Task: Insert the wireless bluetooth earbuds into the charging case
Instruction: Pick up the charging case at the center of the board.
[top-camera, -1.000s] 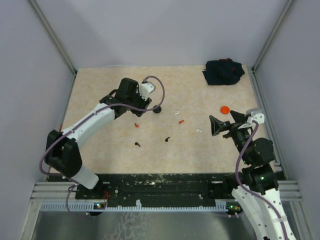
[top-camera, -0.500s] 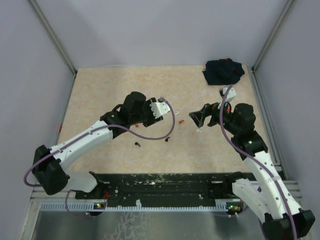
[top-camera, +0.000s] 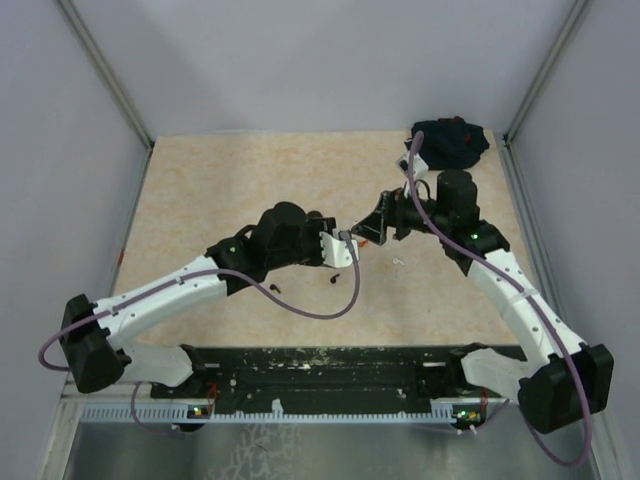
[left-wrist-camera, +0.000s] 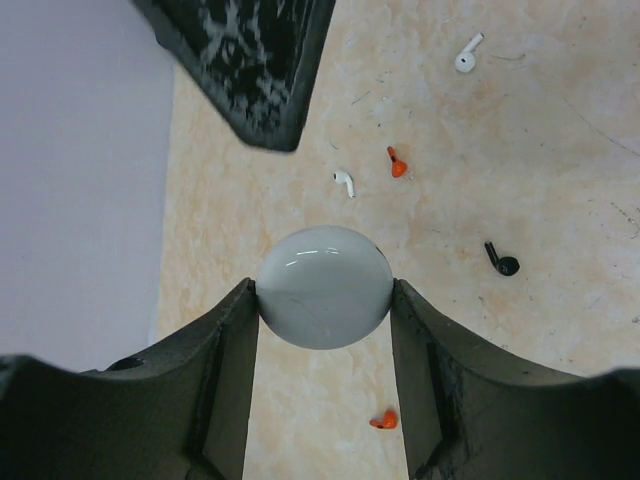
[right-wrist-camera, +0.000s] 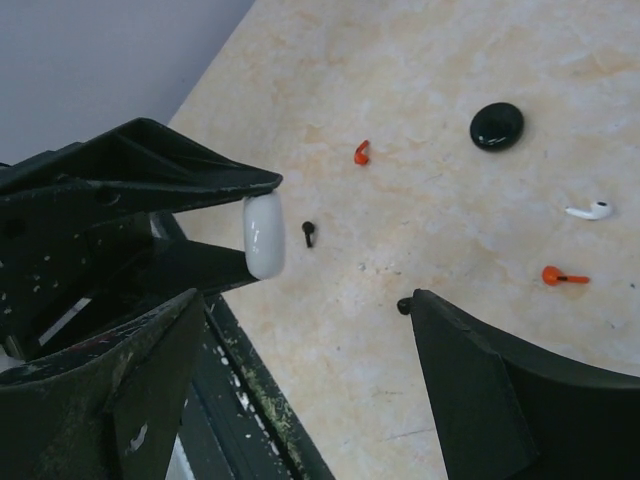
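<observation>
Two black buds (top-camera: 275, 289) nearest, lying apart on the table (top-camera: 200, 190) ahead of the bases. Farther in, grips a white case (left-wrist-camera: 323, 287) in the left gripper (top-camera: 350, 247), clenched on its round edge between both fingers (left-wrist-camera: 225, 370), clear of the table. Meets it with the right gripper (top-camera: 376, 230) from the far side, jaws spread wide, grasping nothing, case just ahead of the gap and untouched. Below the left wrist, loose on the table: two white buds (left-wrist-camera: 344, 182), two red buds (left-wrist-camera: 397, 163), one black, none touching another. From the right wrist, shows a black puck (right-wrist-camera: 497, 126) farther out, beyond a red bud and near a white one. Farthest, at the right corner, a dark cloth (top-camera: 447, 143).
</observation>
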